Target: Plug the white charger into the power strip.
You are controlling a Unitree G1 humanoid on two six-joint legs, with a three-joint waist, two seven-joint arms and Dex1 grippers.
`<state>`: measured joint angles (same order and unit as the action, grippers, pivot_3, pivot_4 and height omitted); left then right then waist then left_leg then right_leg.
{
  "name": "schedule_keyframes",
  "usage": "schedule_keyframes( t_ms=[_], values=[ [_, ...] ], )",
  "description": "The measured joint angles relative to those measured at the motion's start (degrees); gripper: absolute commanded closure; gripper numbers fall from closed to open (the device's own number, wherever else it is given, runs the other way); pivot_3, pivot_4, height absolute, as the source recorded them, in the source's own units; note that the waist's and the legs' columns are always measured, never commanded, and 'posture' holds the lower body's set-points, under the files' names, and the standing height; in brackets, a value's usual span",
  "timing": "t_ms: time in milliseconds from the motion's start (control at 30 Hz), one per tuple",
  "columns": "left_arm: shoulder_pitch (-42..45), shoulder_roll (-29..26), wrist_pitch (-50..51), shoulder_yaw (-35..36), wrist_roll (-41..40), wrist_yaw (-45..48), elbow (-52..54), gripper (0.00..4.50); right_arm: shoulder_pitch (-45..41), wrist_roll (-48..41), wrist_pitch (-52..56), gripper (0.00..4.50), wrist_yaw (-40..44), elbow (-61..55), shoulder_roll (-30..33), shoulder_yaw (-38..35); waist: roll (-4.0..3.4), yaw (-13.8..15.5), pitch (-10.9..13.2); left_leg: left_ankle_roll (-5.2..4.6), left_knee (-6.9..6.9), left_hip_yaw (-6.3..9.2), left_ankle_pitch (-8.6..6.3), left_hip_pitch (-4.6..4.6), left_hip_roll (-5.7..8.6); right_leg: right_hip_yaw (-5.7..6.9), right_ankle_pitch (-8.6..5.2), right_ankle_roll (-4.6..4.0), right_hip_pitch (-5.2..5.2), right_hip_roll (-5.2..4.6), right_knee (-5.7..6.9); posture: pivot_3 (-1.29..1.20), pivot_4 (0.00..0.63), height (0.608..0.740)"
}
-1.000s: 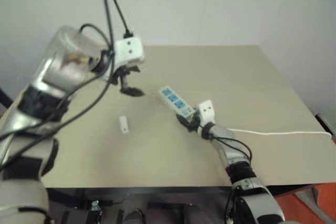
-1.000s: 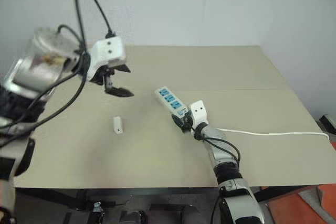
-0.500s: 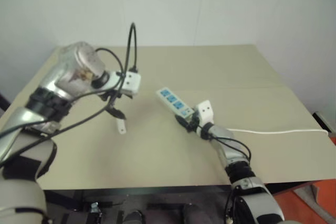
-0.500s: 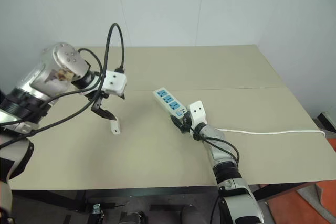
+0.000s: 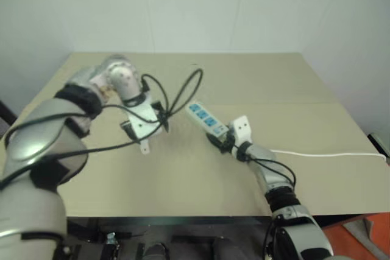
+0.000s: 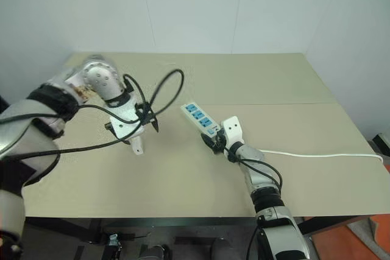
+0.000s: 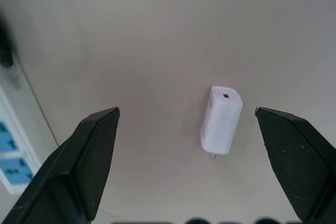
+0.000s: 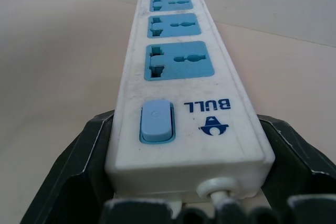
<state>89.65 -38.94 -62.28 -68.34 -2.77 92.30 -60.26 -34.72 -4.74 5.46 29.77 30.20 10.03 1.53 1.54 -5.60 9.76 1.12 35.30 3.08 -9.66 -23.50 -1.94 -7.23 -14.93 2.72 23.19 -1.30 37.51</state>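
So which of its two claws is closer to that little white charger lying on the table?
Left. The left gripper hangs open right over the white charger; the right gripper is off to the side, clamped on the power strip.

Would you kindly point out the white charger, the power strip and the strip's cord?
white charger [image 7: 222, 120], left wrist view, middle of its body.
power strip [image 8: 181, 72], right wrist view, nearest blue socket face.
cord [image 6: 317, 154], right eye view, mid-length on the table.
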Motion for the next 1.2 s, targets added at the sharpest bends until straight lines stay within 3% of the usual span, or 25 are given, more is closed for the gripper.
schedule_keyframes(
  t_ms=[200,467,767,967,1200],
  values=[
    [0.33,1.86,-8.24,-4.03,1.17,0.02,-4.01,0.00,0.15,0.02,0.39,1.06,0.16,-0.50,0.28,0.14,0.01,0.02,0.01,0.00,0.01,0.01,0.00,-0.02,0.00,-0.01,0.00,0.00,0.00,0.00,0.00,0.00,0.150,0.740],
    [-0.12,2.35,-13.13,-3.65,5.48,0.01,-7.56,0.00,0.16,0.01,0.87,1.06,0.10,-0.75,0.31,0.11,0.01,0.04,0.01,0.00,0.03,0.02,0.00,-0.02,0.01,0.00,-0.01,0.01,-0.01,0.00,0.01,0.00,0.150,0.740],
    [-3.94,4.35,-13.69,2.99,12.58,-0.56,-9.76,0.00,0.17,0.05,0.92,1.06,-0.01,-0.79,0.23,0.16,0.01,0.02,0.01,0.00,0.03,0.03,0.00,-0.01,0.01,0.01,-0.01,0.01,-0.01,0.00,0.02,0.00,0.150,0.740],
    [-4.25,4.80,-15.19,6.75,23.95,-9.03,-10.06,0.00,0.67,0.11,0.98,1.06,-0.34,-1.55,0.28,0.16,0.01,0.07,0.01,0.00,0.02,0.04,0.00,-0.01,0.02,0.01,-0.01,0.01,-0.02,0.00,0.02,0.00,0.150,0.740],
    [-5.01,6.09,-15.20,9.87,30.08,-13.50,-11.90,0.00,1.36,0.10,1.46,1.06,-0.73,-2.66,0.53,0.07,0.01,0.15,0.01,0.00,0.03,0.04,0.00,-0.02,0.02,0.02,-0.01,0.01,-0.02,0.00,0.03,0.00,0.150,0.740]
  ],
)
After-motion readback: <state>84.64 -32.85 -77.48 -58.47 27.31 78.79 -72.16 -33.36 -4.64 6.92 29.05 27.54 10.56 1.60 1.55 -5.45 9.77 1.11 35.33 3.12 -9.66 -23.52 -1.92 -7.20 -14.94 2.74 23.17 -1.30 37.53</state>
